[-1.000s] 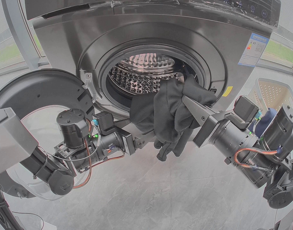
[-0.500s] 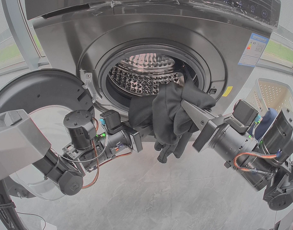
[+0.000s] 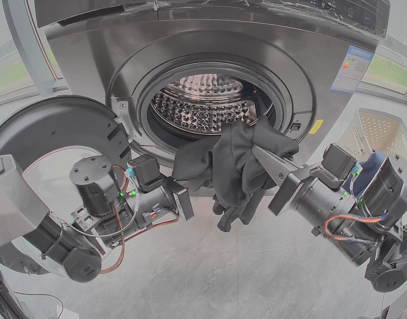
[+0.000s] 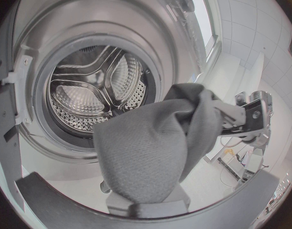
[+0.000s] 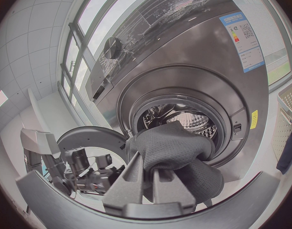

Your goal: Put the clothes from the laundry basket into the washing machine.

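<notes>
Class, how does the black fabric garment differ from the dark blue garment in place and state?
The black fabric garment is gripped by the left gripper and right gripper before the open drum; the dark blue garment hangs at the cream laundry basket, untouched. Both are dark cloth.

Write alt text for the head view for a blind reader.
The left gripper and right gripper hold a black garment at the open mouth of the washing machine, with part hanging below the rim. The round door stands open on the left; the laundry basket, with blue cloth in it, is at the far right.
</notes>
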### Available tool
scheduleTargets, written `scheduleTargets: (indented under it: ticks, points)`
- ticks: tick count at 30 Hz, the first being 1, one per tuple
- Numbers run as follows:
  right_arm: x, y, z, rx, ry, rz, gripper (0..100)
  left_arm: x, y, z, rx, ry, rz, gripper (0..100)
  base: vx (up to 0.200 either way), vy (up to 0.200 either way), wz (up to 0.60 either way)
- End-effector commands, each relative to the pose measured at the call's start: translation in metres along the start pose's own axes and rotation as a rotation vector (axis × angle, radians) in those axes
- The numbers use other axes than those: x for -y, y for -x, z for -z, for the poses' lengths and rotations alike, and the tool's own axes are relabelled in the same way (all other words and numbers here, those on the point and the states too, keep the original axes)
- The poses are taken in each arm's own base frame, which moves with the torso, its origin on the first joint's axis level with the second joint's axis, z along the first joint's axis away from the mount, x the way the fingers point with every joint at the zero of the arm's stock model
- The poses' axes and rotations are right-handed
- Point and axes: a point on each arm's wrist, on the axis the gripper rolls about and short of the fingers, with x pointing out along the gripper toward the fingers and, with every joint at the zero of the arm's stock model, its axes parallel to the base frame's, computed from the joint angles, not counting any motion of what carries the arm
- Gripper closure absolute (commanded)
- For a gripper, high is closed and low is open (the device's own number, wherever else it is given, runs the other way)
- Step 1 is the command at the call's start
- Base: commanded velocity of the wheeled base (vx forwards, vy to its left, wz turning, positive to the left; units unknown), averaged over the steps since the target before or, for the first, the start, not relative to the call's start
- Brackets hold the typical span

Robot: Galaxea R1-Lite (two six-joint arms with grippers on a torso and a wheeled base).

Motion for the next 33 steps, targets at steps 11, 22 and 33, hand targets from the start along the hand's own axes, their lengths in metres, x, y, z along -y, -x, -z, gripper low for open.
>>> scheduleTargets:
  ticks: [11, 22, 33]
  points:
    - [0.006, -0.008, 0.031, -0.082, -0.003, -0.007, 0, 0.034, 0.053, -0.041, 0.097, -0.022, 0.058, 100, 0.000, 0.000, 0.00]
    - [0.020, 0.010, 0.054, -0.197, 0.041, 0.033, 0, 0.035, 0.046, -0.053, 0.149, -0.026, 0.065, 100, 0.000, 0.000, 0.00]
    - [0.024, 0.009, 0.070, -0.257, 0.073, 0.033, 0, 0.036, 0.036, -0.070, 0.223, -0.029, 0.040, 100, 0.000, 0.000, 0.00]
